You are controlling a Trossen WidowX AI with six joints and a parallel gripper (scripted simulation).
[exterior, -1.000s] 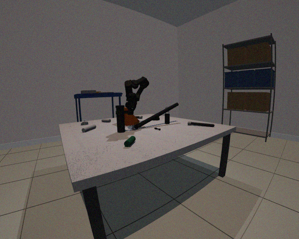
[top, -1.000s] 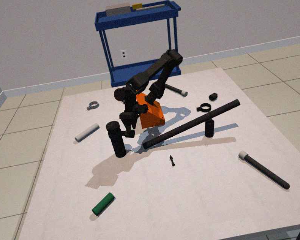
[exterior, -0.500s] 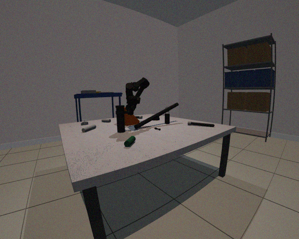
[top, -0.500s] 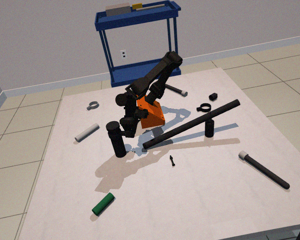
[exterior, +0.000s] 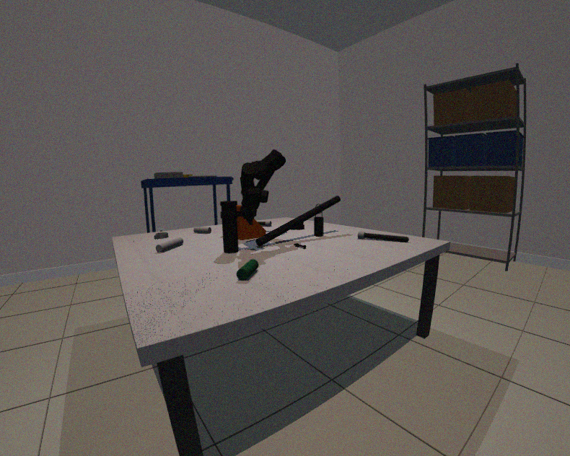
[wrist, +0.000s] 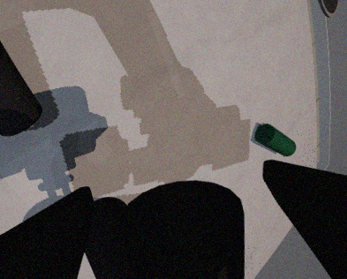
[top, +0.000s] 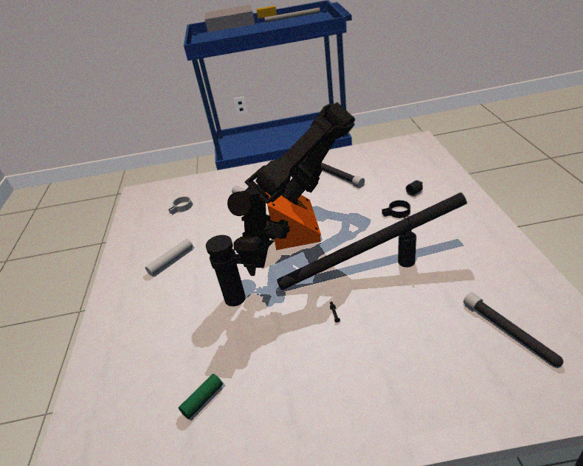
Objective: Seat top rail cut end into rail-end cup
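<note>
The big black post (top: 230,280) (exterior: 230,233) stands upright, its brace band (exterior: 229,214) up near the post cap (top: 219,244). The rail-end cup cannot be told apart from the dark gripper in the top and exterior views. My gripper (top: 249,265) (exterior: 250,218) is open beside the post at band height; in the wrist view its fingers stand wide on either side of a large dark rounded shape, perhaps the cup or post cap. The black rail (top: 367,244) (exterior: 297,221) (wrist: 14,84) slopes through the loop on the small post (top: 406,251) (exterior: 318,226). Its low end is near the table, away from cup and fingers.
A green cylinder (top: 200,396) (exterior: 247,270) (wrist: 276,140) lies toward the front. A small bolt (top: 334,312) (exterior: 300,245) lies near the rail's low end. A grey tube (top: 169,256) (exterior: 169,244) lies left of the post. A white-capped rod (top: 517,330) (exterior: 386,237) lies at the right.
</note>
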